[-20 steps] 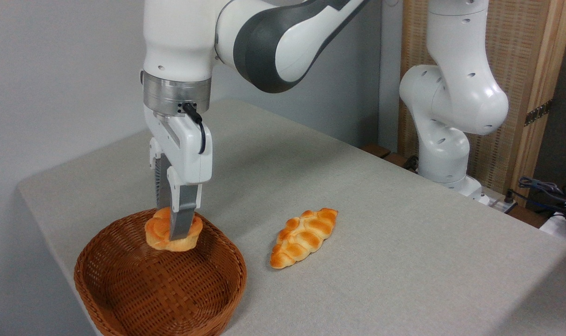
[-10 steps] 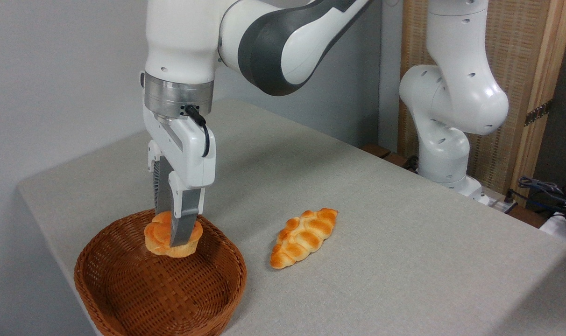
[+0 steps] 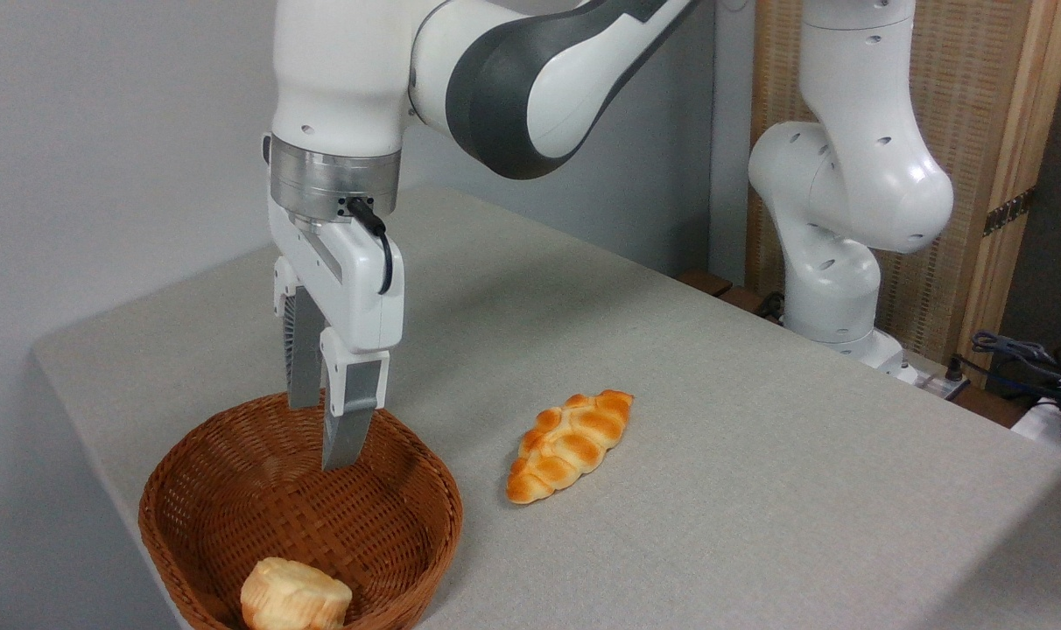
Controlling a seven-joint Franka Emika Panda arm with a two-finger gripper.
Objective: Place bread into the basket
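Down at the near edge of the basket (image 3: 408, 499) lies the bread (image 3: 295, 597), seemingly on its side, while the gripper (image 3: 323, 430) hangs above, jaws parted and empty.

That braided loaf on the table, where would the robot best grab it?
Probably across the middle of the braided loaf, coming straight down with the tool. It lies flat, long and narrow, so the fingers would close on its two long sides.

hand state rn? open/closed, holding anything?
Hand: open, holding nothing, fingers spread above the basket. The bread lies loose inside the basket at its near edge.
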